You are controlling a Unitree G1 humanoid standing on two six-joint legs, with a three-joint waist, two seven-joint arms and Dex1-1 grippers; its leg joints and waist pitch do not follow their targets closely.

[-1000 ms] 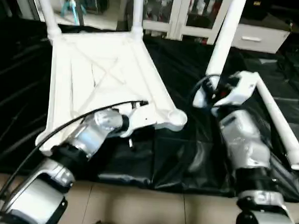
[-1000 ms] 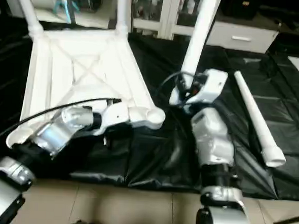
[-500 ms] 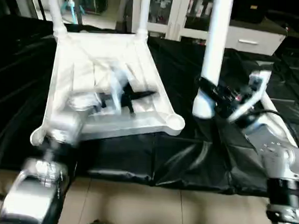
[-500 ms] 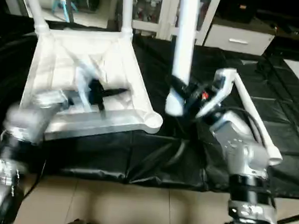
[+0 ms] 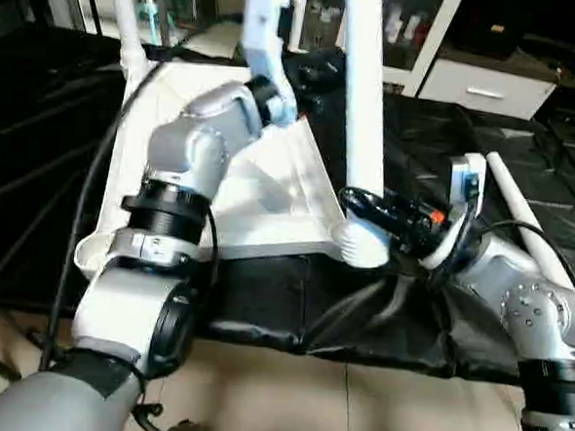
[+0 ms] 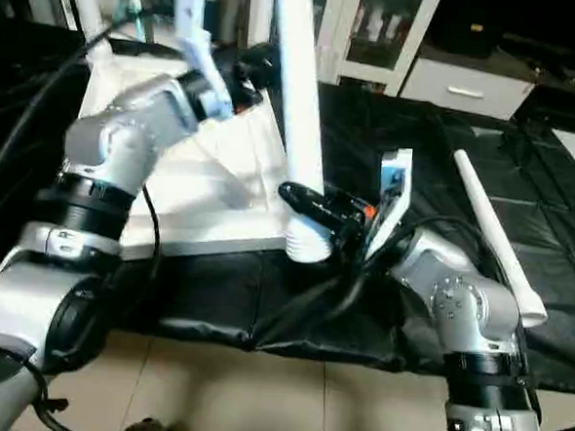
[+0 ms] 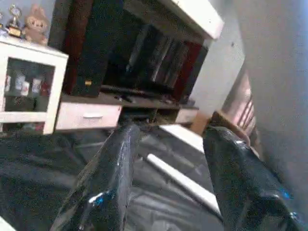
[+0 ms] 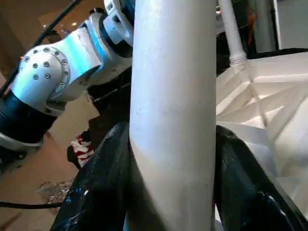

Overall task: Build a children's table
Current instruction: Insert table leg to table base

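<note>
No legible text, labels, brands or nos. anywhere; cabinet items too blurry to read.

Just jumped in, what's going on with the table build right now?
The table top lies upside down on the black cloth, two legs already standing at its far corners. The right gripper is clamped on a third leg, holding it upright at the near right corner socket. The left gripper is open, raised over the top beside that leg. The fourth leg lies on the cloth.
</note>
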